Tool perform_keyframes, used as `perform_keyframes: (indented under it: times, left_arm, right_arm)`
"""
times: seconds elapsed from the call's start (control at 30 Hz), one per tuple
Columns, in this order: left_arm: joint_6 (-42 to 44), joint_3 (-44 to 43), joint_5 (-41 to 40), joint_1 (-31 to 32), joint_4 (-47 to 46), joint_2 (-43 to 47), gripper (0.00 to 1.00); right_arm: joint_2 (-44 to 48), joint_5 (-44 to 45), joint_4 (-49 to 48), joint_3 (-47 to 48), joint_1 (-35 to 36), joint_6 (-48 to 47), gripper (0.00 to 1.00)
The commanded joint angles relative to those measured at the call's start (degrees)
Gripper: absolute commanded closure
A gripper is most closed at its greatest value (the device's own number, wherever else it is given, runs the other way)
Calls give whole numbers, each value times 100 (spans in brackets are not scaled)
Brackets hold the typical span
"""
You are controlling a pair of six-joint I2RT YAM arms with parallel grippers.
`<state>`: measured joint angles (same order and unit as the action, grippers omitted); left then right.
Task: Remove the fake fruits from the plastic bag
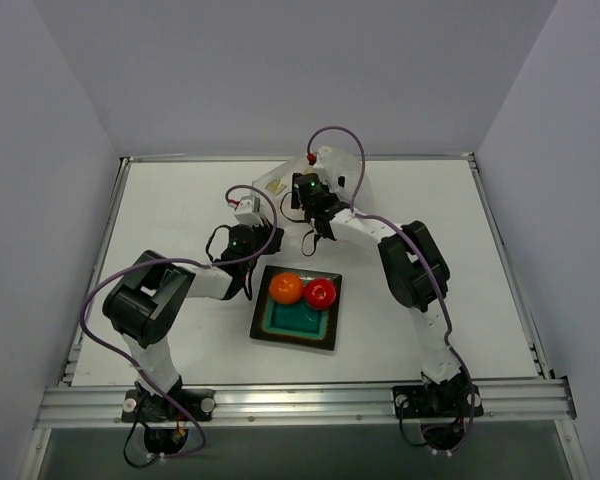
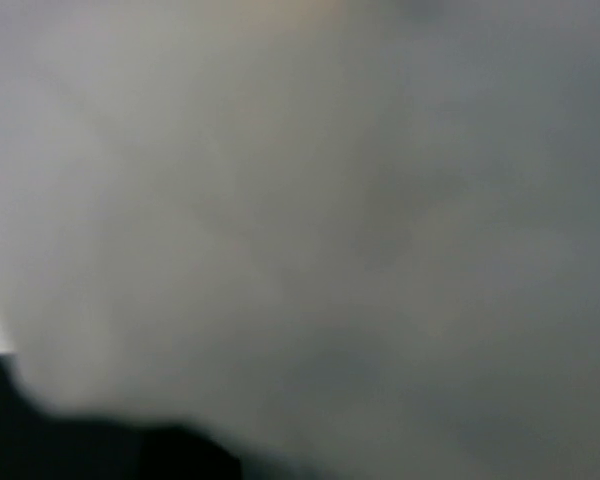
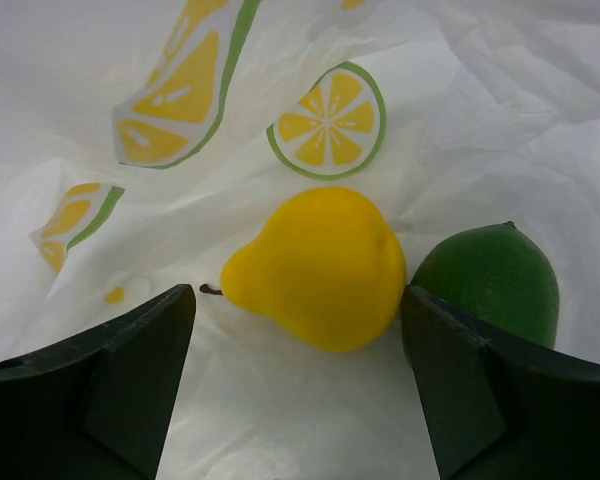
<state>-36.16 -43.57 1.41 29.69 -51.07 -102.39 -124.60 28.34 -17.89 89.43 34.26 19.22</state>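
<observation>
Your right gripper (image 3: pixel 298 300) is spread inside the bag (image 3: pixel 460 100) around the yellow pear (image 3: pixel 315 265), so center it clear of the green fruit (image 3: pixel 490 280) just beside, then close gently; your left gripper (image 1: pixel 248 215) is pressed together.

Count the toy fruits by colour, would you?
Orange: 1, orange ball on the plate
Red: 1, red fruit on the plate
Yellow: 1, yellow pear in the bag
Green: 1, green fruit in the bag
Total: 4
</observation>
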Motion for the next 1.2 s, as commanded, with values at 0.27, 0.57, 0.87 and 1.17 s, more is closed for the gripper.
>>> perform_keyframes:
  times: [0.27,0.57,0.87,1.17]
  left_arm:
    - [127,-239,-62,45,-70,149,98]
    - [48,-231,-27,54,-88,158,98]
    - [-5,-292,-88,45,150,386,98]
    - [-58,-380,-220,1,493,720,98]
  right_arm:
    - [-795,-399,165,980,-227,117,35]
    - [574,-1374,-987,-170,-104,55,81]
    - [1849,-1498,-1331,-1400,230,283,81]
    - [3035,-866,-928,-2183,696,3,81]
